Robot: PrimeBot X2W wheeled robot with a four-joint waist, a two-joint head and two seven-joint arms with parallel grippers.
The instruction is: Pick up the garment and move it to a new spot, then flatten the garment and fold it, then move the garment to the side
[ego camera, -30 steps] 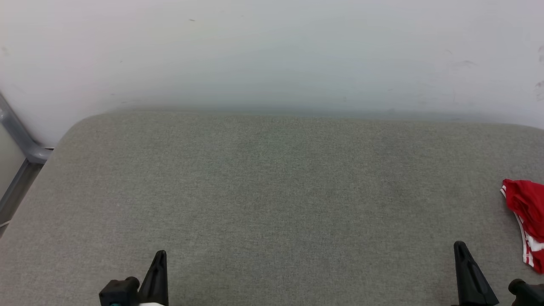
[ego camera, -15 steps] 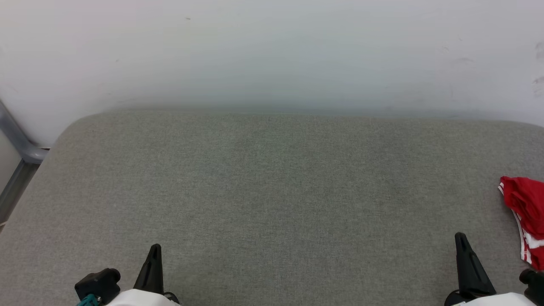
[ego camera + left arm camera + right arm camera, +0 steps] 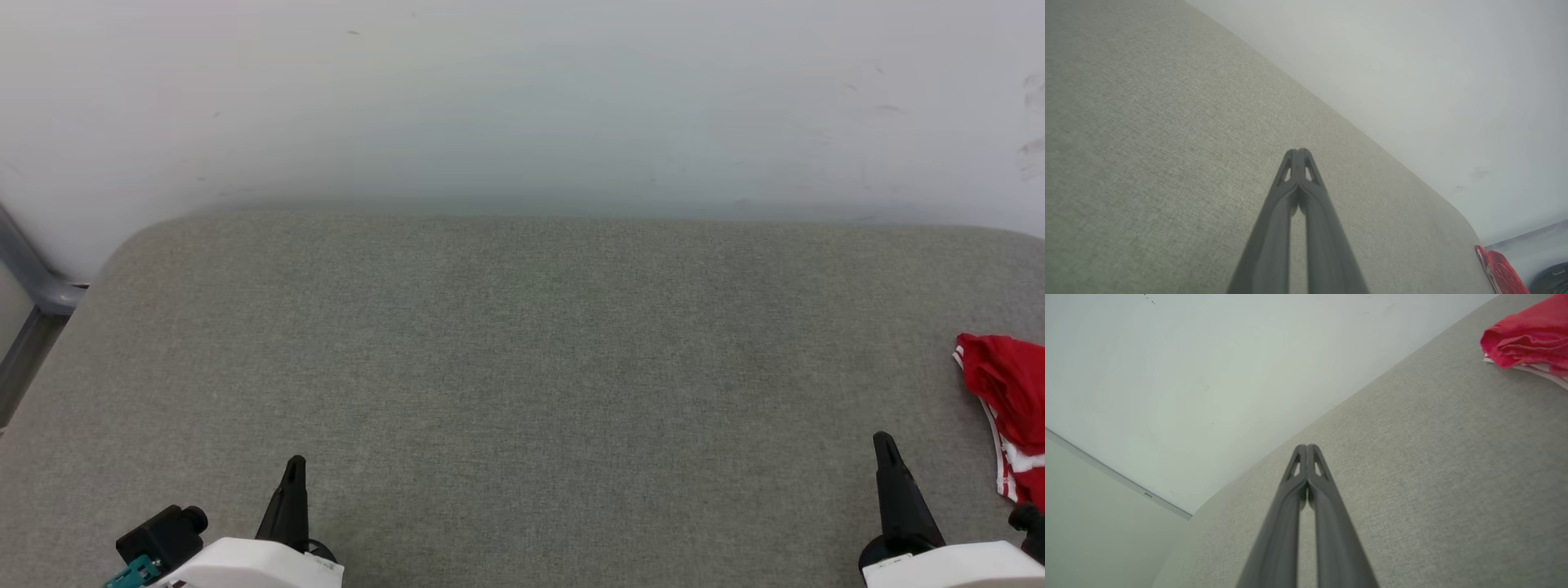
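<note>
Head view shows the red T-shirt (image 3: 1008, 400) folded into a bundle at the far right of the table (image 3: 522, 343), near the right tool (image 3: 882, 443), pressed together like the left tool (image 3: 295, 464); limp, light fabric, probably best pinched at a raised fold.

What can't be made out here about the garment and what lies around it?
- The garment: cut off by the head view's right edge, so its full shape and lie are unknown.
- Right wrist view: the upper right corner crops it; how it is folded is unclear.
- Left wrist view: the bottom edge crops it to a red sliver.
- A dark object beside it there: blurred, cropped, unidentifiable.
</note>
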